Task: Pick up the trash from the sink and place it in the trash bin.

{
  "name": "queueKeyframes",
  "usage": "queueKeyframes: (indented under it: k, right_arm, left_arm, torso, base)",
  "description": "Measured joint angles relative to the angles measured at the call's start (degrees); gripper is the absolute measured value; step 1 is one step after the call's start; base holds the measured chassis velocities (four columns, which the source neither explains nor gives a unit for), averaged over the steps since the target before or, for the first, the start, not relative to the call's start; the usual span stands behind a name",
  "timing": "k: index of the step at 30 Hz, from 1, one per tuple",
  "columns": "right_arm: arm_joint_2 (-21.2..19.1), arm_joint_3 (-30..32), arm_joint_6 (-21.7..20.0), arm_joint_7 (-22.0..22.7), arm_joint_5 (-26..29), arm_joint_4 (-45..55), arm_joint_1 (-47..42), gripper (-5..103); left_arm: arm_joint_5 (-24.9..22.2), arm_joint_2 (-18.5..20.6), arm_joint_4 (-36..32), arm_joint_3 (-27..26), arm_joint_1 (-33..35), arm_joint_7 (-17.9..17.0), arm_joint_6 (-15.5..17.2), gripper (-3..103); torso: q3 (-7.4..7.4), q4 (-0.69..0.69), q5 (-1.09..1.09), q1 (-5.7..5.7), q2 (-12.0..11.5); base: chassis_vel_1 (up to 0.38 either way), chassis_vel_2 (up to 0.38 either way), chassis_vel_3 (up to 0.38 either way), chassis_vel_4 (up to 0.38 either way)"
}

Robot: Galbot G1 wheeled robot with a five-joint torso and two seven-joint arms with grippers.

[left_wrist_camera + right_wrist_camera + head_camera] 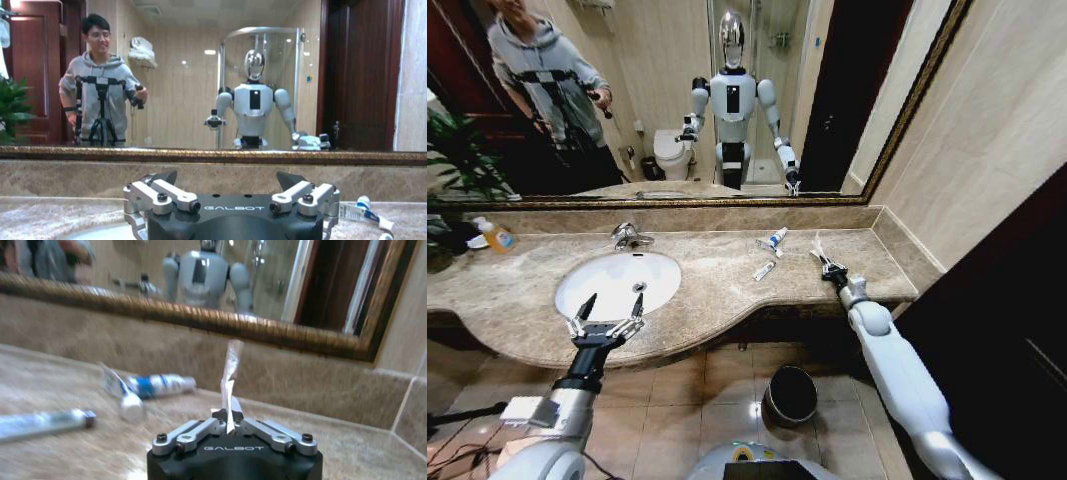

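Marble desk (727, 290): right hand (829, 268) pinched on upright white wrapper (231, 385), tubes (770, 255) just sinkward; left hand (607, 322) wide at sink (617, 282) rim.

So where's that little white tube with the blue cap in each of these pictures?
Head view: blue-capped tube on the counter, between the sink and the right gripper, whose jaws pinch a white wrapper.
Left wrist view: on the counter beside the open left gripper, at.
Right wrist view: on the counter left of the wrapper, at.
Shared landmark: the gilt mirror frame.
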Motion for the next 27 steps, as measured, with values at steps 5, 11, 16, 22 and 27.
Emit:
queueKeyframes:
  k: [5, 11, 16, 22, 27]
  right_arm:
    - [0.1, 2.1, -1.5, 1.6, 2.7, 10.8, -7.6, 0]
    - [1.2, 3.4, 0.4, 4.1, 4.3, 19.0, -19.3, 0]
    - [5.2, 3.7, 7.9, 4.3, 3.1, 22.3, -29.1, 0]
    - [11.0, 2.7, 19.4, 2.6, -3.5, 19.9, -37.5, 0]
    - [14.8, 1.9, 26.8, 2.3, -8.9, 15.0, -43.0, 0]
  left_arm:
    - [0.0, 0.0, 0.0, 0.0, 0.0, 0.0, 0.0, 100]
    - [0.0, 0.0, 0.0, 0.0, 0.0, 0.0, 0.0, 100]
    - [0.0, 0.0, 0.0, 0.0, 0.0, 0.0, 0.0, 100]
    - [0.0, 0.0, 0.0, 0.0, 0.0, 0.0, 0.0, 100]
    - [0.0, 0.0, 0.0, 0.0, 0.0, 0.0, 0.0, 100]
  torso:
    - [0.0, 0.01, -0.01, 0.0, 0.0]
    - [-0.01, 0.01, 0.01, 0.0, 0.0]
    - [-0.01, 0.01, -0.02, 0.0, 0.0]
    - [-0.01, 0.01, 0.0, 0.0, 0.0]
    - [0.0, 0.01, 0.0, 0.0, 0.0]
  base:
    - [0.0, 0.0, 0.0, 0.0]
    - [0.0, 0.0, 0.0, 0.0]
    - [0.0, 0.0, 0.0, 0.0]
    - [0.0, 0.0, 0.0, 0.0]
    - [0.0, 0.0, 0.0, 0.0]
